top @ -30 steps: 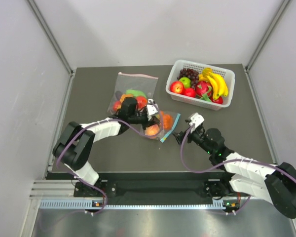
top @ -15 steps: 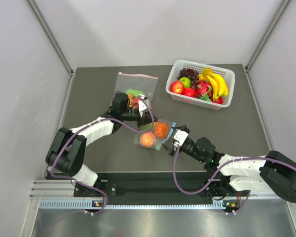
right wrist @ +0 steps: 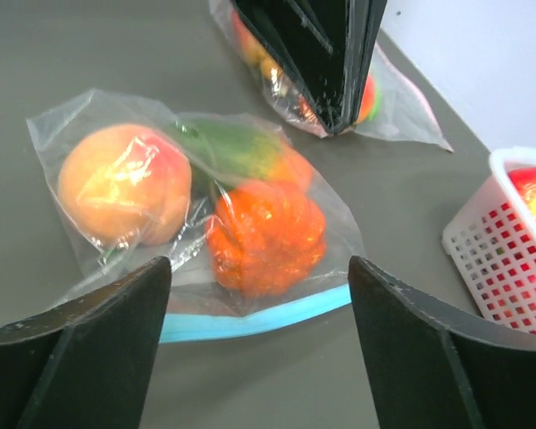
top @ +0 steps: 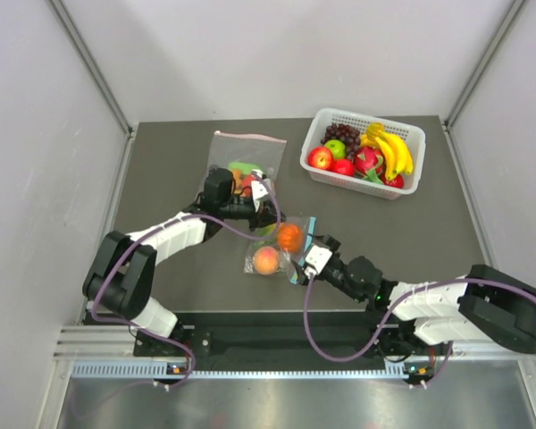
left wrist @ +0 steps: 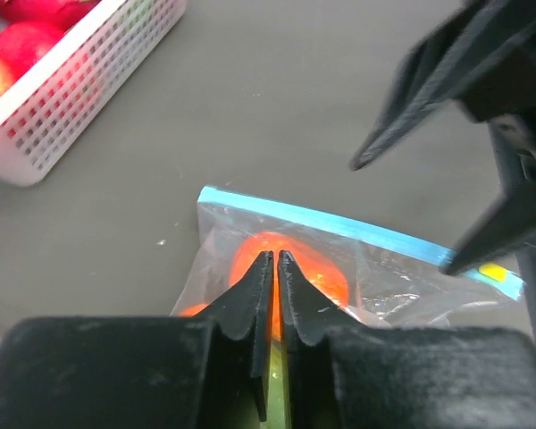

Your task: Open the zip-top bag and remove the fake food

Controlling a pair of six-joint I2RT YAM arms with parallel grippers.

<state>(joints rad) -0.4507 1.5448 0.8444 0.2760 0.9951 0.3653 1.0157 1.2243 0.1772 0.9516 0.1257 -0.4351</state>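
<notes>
We see the zip-top bag (top: 277, 248) lying flat on the dark table (top: 411, 232), between the 2 arms and well apart from the white basket (top: 362, 185) of fruit at the far right. Its teal strip (right wrist: 250, 313) runs along the edge that faces the right arm. The fake food (top: 290, 236) is inside the bag, 3 pieces in all. An orange ribbed piece (right wrist: 266, 234) sits just behind the strip and a peach piece (right wrist: 121, 183) lies beside it. A green piece (right wrist: 228, 147) is partly hidden behind both.

The right gripper (top: 308, 256) is held well above the table, over the strip edge, with its fingers spread wide. In its wrist view the strip lies between the 2 fingers, and neither seems to touch it.

The left gripper (left wrist: 275, 259) has its fingers pressed together, with only a thin slit between them. In its own view the tips hang over the orange piece. We cannot tell whether any plastic is caught between them. From the right wrist view the tips point down near the larger bag (top: 241, 156) with the pink strip, which lies just beyond the small one.
</notes>
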